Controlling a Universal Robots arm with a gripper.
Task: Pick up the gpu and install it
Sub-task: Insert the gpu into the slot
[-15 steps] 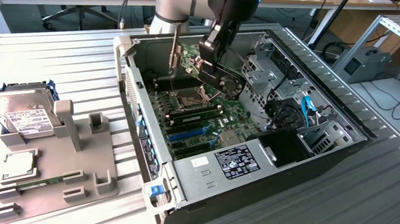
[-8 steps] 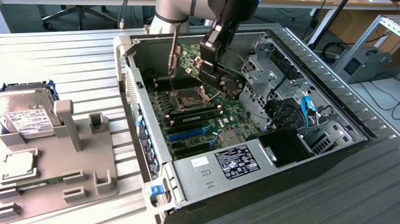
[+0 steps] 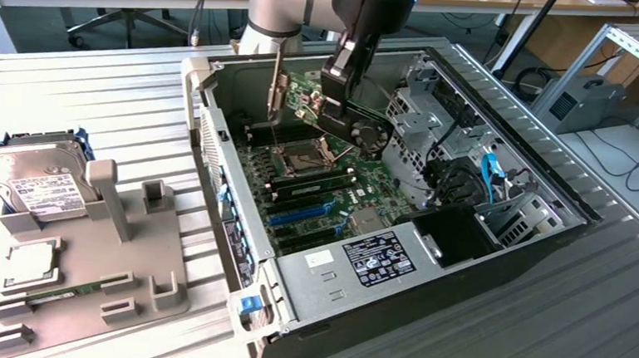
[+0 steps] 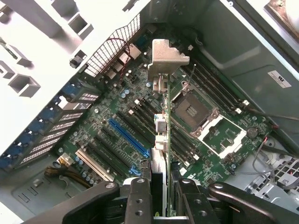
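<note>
By the bench [image 3: 102, 99] edge on the exterior view's left sits a grey fixture [image 3: 125, 267], with a hard drive [image 3: 42, 185] at its far end and a memory stick [image 3: 63, 294] nearer the front. At mid-bench lies an open computer case [image 3: 325, 271], its motherboard [image 3: 319, 187] exposed. Over the board, toward the case's far wall, the hand [image 3: 337, 105] is clamped on the gpu [image 3: 305, 95]. The card is held on edge, and its silver bracket [image 4: 168, 58] faces the slotted rear panel.
</note>
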